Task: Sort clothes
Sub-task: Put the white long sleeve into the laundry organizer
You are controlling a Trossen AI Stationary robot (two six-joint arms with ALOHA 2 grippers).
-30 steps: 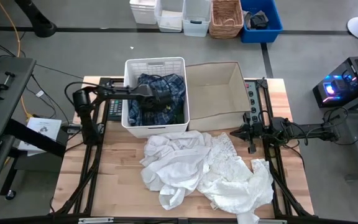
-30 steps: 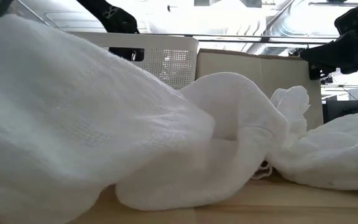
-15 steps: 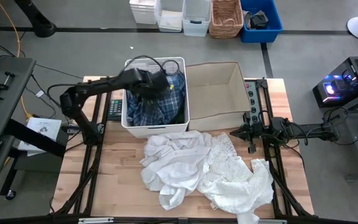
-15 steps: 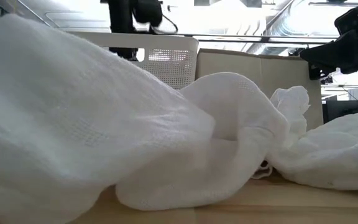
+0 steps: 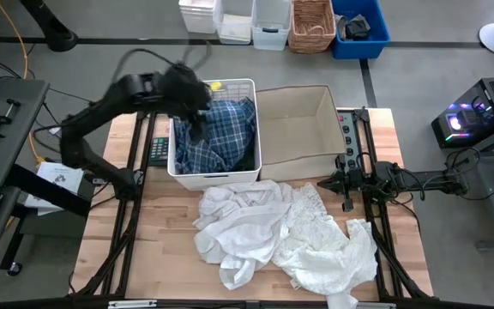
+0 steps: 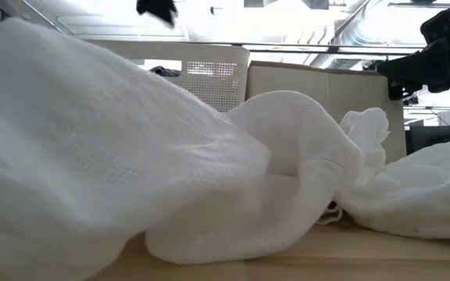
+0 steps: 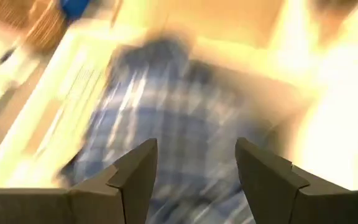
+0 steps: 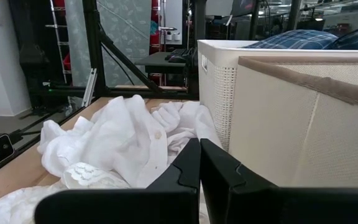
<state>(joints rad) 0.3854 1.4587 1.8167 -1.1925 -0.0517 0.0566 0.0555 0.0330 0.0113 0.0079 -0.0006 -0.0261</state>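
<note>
A blue-and-white plaid shirt lies bunched in the white plastic basket at the table's far left. My left gripper hangs above the basket's left part, fingers pointing down. It is open and has nothing between its fingers, with the plaid shirt below it. Several white clothes lie in a heap on the near half of the table. My right gripper waits shut at the table's right edge, level with the far end of the heap.
A beige fabric box stands right of the basket, its open top showing a bare inside. The white heap fills the low view. Bins and a wicker basket stand on the floor beyond the table. Bare wood lies left of the heap.
My left gripper has opened and let go of the plaid shirt inside the basket. It has then risen and swung toward the basket's left side. The shirt stays in the basket, more spread out than before.
</note>
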